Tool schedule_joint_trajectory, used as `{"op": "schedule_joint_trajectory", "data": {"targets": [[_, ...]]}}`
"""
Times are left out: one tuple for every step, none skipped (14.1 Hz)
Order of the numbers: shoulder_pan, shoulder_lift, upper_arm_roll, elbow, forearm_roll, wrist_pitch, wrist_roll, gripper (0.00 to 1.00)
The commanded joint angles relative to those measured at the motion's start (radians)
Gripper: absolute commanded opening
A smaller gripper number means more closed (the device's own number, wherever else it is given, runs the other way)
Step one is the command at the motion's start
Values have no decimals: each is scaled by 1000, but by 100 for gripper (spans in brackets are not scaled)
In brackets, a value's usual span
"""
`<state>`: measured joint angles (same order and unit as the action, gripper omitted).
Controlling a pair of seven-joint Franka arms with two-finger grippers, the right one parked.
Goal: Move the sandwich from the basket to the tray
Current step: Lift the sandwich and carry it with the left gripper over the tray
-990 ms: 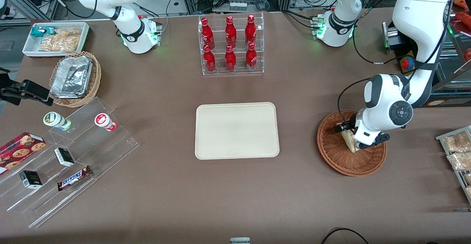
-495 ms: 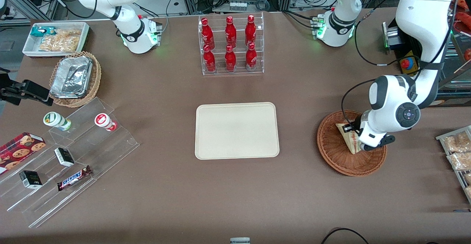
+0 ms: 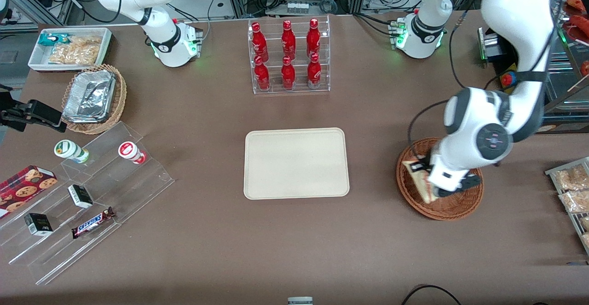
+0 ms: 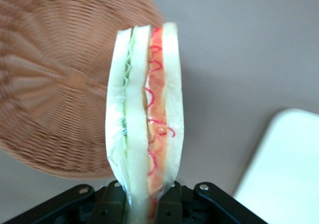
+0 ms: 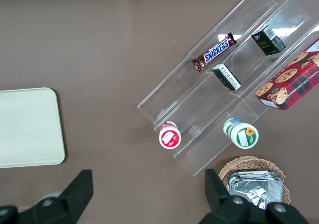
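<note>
My left gripper (image 3: 425, 178) is shut on the sandwich (image 3: 418, 181), a pale bread wedge with red and green filling. It holds the sandwich lifted above the reddish-brown wicker basket (image 3: 453, 206), over the rim toward the tray. In the left wrist view the sandwich (image 4: 144, 124) stands clamped between the black fingers (image 4: 192, 201), with the basket (image 4: 55, 89) below and a corner of the tray (image 4: 289, 174) beside it. The cream tray (image 3: 296, 163) lies flat at the table's middle and also shows in the right wrist view (image 5: 27, 127).
A clear rack of red bottles (image 3: 288, 56) stands farther from the front camera than the tray. Clear stepped shelves with snacks (image 3: 87, 199), a tan basket of foil containers (image 3: 92, 97) and a white bin (image 3: 69, 47) lie toward the parked arm's end. Snack packets (image 3: 573, 190) lie beside the basket.
The gripper has risen with the sandwich and shifted toward the tray, from the basket's middle to above its tray-side rim.
</note>
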<state>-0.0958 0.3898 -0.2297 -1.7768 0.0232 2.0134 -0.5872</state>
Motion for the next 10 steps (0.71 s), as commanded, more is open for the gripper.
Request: {"op": "schedule_joint_trajectory", "data": {"targets": [[-122, 62, 12, 72, 1, -16, -28, 10], [-174, 93, 12, 103, -9, -16, -37, 10], [-211, 128, 10, 135, -17, -15, -48, 10], [-246, 167, 1, 166, -25, -10, -71, 10], [-292, 210, -8, 212, -38, 4, -115, 10], [-333, 257, -8, 268, -42, 17, -165, 10], [-370, 299, -8, 317, -32, 18, -212, 10], [-396, 322, -8, 341, -31, 18, -227, 10], [-427, 340, -5, 356, -29, 18, -233, 11], [-441, 345, -3, 358, -29, 19, -235, 11]]}}
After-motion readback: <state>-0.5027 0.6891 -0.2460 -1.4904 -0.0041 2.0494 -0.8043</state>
